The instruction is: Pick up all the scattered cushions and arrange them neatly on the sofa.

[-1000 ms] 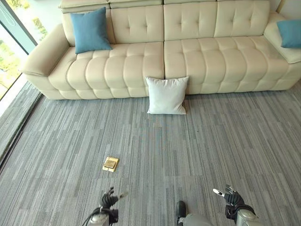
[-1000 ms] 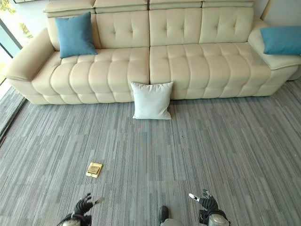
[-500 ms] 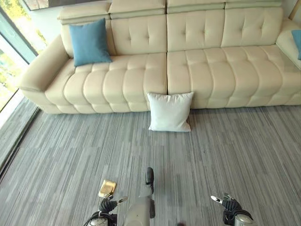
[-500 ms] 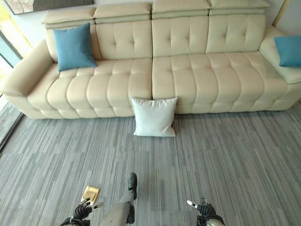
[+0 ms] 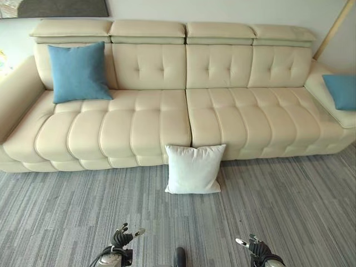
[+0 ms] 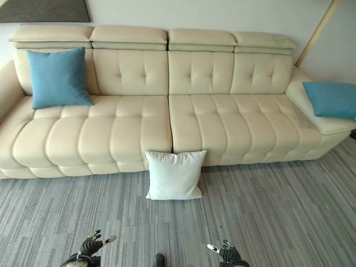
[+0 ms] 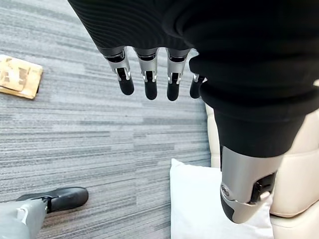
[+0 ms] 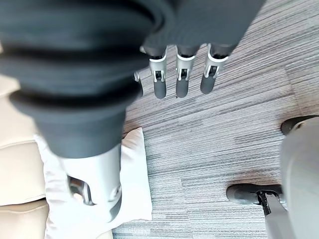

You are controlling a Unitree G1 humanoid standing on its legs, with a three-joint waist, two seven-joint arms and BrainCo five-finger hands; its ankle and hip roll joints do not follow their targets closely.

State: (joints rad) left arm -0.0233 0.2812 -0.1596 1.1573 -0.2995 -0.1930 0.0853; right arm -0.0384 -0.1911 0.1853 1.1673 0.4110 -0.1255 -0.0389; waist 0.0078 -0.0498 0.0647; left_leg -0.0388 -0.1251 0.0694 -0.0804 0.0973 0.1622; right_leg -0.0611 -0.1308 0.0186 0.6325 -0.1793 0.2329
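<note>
Hands (image 5: 123,238) empty — white cushion (image 5: 193,168) well ahead, against sofa (image 5: 139,117).

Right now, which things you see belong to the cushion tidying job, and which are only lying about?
Belong to the job:
- white cushion, on the carpet, leaning against the sofa front
- cream sofa
- blue cushion, on the left seat
- second blue cushion, on the right armrest

Just lying about:
- brass floor plate, set in the carpet

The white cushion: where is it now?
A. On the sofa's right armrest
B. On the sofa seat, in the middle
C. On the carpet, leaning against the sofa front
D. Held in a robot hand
C: the white cushion stands on the grey carpet, against the front of the cream sofa.
</note>
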